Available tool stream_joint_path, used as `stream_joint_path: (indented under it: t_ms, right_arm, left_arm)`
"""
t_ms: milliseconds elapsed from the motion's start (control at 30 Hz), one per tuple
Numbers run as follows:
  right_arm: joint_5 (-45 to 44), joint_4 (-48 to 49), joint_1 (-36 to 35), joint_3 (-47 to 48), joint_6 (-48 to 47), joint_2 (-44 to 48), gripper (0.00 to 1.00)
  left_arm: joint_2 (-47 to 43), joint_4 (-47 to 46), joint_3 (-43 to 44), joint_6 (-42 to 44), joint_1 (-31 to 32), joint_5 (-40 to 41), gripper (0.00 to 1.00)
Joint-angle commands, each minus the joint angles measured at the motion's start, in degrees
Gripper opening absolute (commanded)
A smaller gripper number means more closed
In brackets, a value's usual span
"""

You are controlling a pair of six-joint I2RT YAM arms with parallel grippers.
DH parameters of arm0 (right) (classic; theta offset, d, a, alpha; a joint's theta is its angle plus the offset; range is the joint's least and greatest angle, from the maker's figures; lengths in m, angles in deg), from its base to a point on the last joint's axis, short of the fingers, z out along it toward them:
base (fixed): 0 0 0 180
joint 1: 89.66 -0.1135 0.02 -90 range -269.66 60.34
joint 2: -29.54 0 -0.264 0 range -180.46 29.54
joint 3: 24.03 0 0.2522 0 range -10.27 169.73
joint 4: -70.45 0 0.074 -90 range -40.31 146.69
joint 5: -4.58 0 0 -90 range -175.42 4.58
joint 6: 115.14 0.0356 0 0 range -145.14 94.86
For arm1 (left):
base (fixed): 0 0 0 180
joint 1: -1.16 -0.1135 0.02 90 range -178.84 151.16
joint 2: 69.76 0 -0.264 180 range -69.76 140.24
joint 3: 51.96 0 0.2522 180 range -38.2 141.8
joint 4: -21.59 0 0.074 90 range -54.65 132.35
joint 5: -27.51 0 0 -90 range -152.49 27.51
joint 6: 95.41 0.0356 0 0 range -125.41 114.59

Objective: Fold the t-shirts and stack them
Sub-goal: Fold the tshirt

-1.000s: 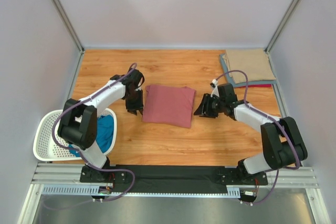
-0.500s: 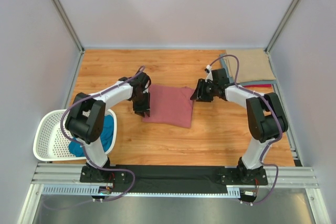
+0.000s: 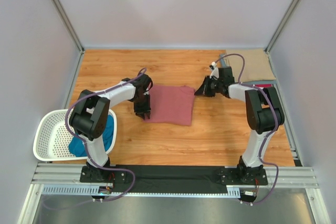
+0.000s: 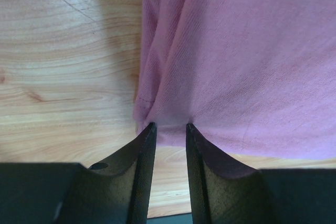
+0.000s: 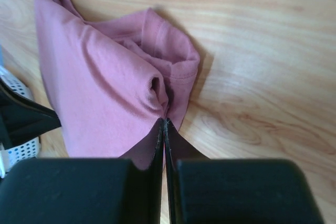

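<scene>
A dusty rose t-shirt point(image 3: 169, 104), folded into a rectangle, lies mid-table. My left gripper point(image 3: 145, 113) is at its near left corner. In the left wrist view the jaws point(image 4: 169, 127) stand open, their tips touching the cloth's edge point(image 4: 173, 129) with bare wood between the fingers. My right gripper point(image 3: 201, 91) is at the far right corner, and its jaws point(image 5: 165, 121) are shut, pinching a bunched fold of the rose t-shirt point(image 5: 105, 93). Folded t-shirts are stacked at the back right, tan point(image 3: 258, 62) on top, with grey-blue and red point(image 3: 264, 84) edges beneath.
A white perforated basket point(image 3: 50, 136) stands at the near left with a teal t-shirt point(image 3: 106, 129) in it. Grey walls and metal posts close in the wooden table point(image 3: 220, 129). The arm bases sit on a black rail along the near edge.
My right gripper moved back to the rose t-shirt's far right corner and shut on it. My left gripper came down at the near left corner and stayed open.
</scene>
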Motion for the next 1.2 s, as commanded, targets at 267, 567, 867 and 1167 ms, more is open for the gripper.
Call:
stream_joint_path:
  t_ms: [267,567,867,1167]
  right_arm:
    - [6.9,8.9,2.3,-0.3,1.7,0.1,0.04]
    - [2.1,4.8,0.4,-6.8,1.6,8.2,0.43]
    - [4.0,5.3,0.5,0.6,1.1,1.7,0.48]
    - [6.3,6.9,0.8,4.8,0.5,-4.7,0.45]
  left_arm:
    - [1.1,1.0,1.3,0.2,-0.2,7.2,0.38]
    - [-3.4,5.5,5.8,1.7,2.1,6.4,0.39]
    - [-9.2,-11.3,3.5,2.5,15.4,-2.2,0.38]
    - [3.1,-23.0,9.7,3.5,24.4,-4.9,0.36]
